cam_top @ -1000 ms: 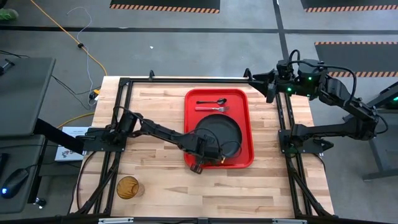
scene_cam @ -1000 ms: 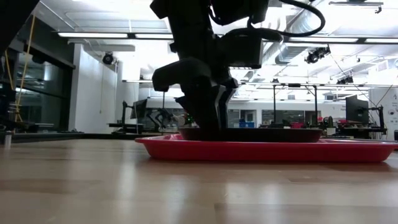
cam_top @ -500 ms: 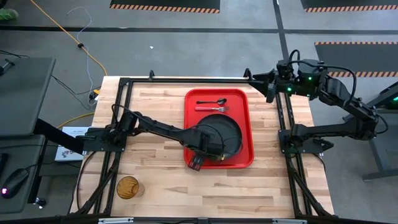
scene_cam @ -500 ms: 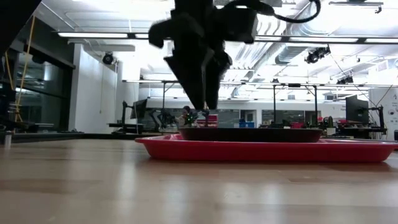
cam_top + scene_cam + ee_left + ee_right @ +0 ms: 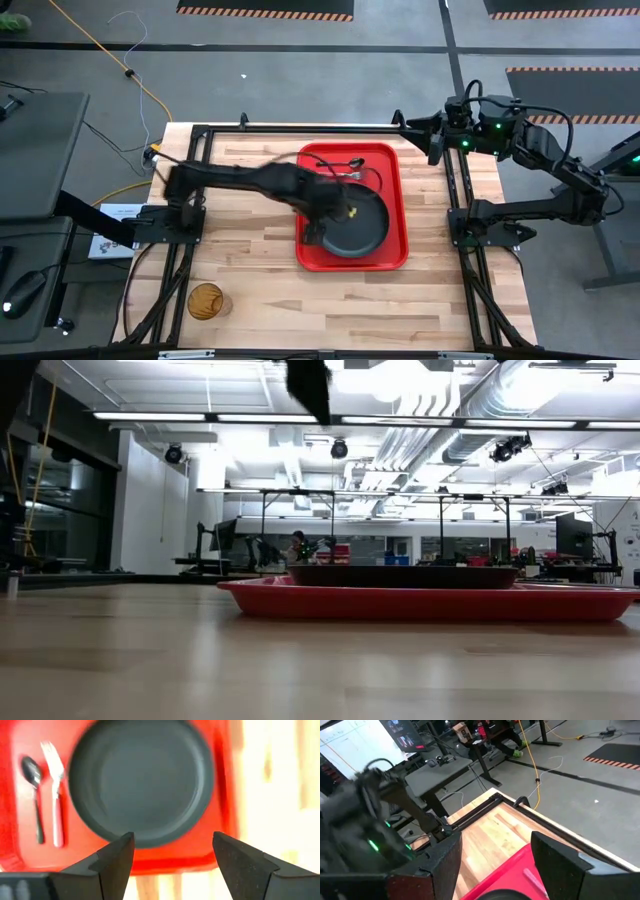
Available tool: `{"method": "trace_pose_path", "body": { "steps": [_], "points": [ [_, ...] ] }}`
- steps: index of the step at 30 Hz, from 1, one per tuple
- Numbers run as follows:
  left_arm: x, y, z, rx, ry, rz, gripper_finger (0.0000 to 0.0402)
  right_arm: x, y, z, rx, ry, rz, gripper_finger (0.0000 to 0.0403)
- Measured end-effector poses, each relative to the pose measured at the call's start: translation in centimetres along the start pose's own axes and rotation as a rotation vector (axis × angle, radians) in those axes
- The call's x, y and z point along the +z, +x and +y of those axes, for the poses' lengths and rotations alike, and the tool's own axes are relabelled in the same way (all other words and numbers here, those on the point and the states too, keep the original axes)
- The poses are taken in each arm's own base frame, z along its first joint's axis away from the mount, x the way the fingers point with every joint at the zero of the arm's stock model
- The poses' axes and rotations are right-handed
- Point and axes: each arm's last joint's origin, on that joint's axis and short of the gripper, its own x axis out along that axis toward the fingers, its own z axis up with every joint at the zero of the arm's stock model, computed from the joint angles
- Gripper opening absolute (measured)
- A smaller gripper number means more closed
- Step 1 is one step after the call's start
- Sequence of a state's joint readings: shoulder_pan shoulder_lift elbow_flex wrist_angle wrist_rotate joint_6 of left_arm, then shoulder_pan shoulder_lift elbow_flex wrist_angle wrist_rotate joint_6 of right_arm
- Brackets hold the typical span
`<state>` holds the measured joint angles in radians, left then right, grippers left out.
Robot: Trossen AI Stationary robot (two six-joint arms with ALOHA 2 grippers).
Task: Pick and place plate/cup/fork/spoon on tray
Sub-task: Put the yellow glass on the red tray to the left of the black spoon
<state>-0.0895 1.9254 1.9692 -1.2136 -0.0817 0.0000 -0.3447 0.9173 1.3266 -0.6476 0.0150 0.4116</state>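
The dark plate lies flat on the near half of the red tray. The dark spoon and the red-handled fork lie side by side on the tray's far half. My left gripper hangs open above the plate's near-left rim, pointing down, and touches nothing. In the low view only one fingertip shows, high above the plate. The amber cup stands upright on the table near its near left corner. My right gripper waits open beyond the tray's far right corner.
A black metal frame runs round the table's edges, with the arms' bases on the left and right sides. Bare wood lies between the tray and the cup and to the right of the tray.
My left gripper has come off the plate's near-left rim and risen high above it, moving a little toward the table's far edge. The plate stays flat on the tray.
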Motion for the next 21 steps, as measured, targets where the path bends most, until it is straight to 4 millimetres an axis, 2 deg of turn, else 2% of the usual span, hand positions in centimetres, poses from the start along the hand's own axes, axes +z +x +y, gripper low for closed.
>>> {"method": "trace_pose_path", "body": {
  "steps": [5, 9, 15, 21],
  "points": [
    [-3.1, -5.9, -0.4, -0.004, -0.111, -0.240, 0.0260, 0.0, 0.0, 0.0, 0.000, -0.001, 0.003, 0.0229],
    [-7.4, -9.2, -1.4, 0.028, -0.186, -0.354, 0.0260, 0.0, 0.0, 0.0, -0.001, -0.002, 0.003, 0.0229],
    [-14.1, -11.4, -2.5, 0.038, -0.287, -0.409, 0.0260, -0.1, 0.0, 0.0, 0.001, -0.002, 0.008, 0.0229],
    [-18.6, -12.0, -2.4, 0.033, -0.416, -0.477, 0.0260, -0.1, 0.0, 0.0, 0.002, -0.001, 0.009, 0.0229]
  ]
}}
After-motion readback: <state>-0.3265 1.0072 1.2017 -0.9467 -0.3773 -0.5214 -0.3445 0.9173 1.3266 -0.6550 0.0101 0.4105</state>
